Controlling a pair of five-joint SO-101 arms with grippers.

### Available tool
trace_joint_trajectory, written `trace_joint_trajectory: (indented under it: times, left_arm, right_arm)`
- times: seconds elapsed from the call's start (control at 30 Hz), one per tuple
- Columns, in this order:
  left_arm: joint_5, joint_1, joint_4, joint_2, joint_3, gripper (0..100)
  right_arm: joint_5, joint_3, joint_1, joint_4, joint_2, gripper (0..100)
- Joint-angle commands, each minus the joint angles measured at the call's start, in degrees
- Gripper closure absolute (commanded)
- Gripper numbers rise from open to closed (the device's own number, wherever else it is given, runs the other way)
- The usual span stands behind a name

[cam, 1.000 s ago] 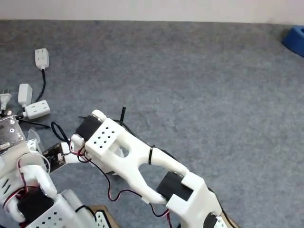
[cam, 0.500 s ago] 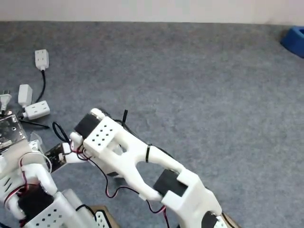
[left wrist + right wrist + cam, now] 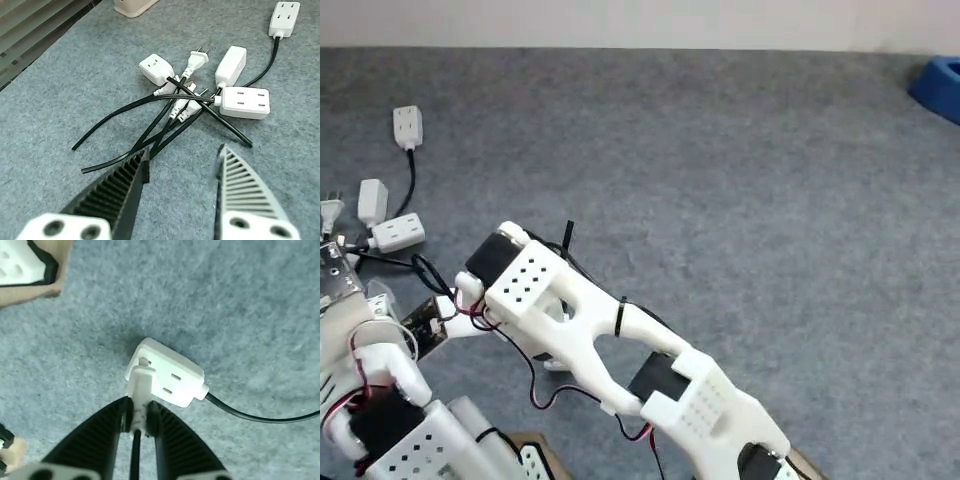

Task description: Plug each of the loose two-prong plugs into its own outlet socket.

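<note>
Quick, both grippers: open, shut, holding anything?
Left gripper: open, empty, above the tangled cords.
Right gripper: shut on a white plug at an outlet socket.

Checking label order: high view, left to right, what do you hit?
Two-prong plug at the edge → upright white adapter → far outlet socket → perforated arm link → blue object. Outlet strip overlaps the adapter and socket, so omitted.

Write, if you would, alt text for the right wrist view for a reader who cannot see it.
The right gripper is shut on a white plug, holding it against the face of a white outlet block that lies on grey carpet. A black cord runs from the block's other end across the carpet.
</note>
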Motion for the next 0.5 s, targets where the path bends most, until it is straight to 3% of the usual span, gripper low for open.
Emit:
trace_joint_trajectory:
  times: [0.0, 0.27, 0.47]
  left_arm:
    - [-0.2, 2.9, 4.4, -1.1, -7.6, 75]
    - [-0.3, 2.8, 4.8, -1.1, -7.7, 75]
    - [-0.3, 2.8, 4.7, -1.1, -7.7, 75]
  right_arm:
    - [-8.0, -5.9, 10.2, 0.7, 10.1, 99.1]
    - [-7.9, -5.4, 12.9, 1.0, 11.5, 99.1]
    - [-4.5, 4.6, 13.1, 1.1, 7.8, 99.2]
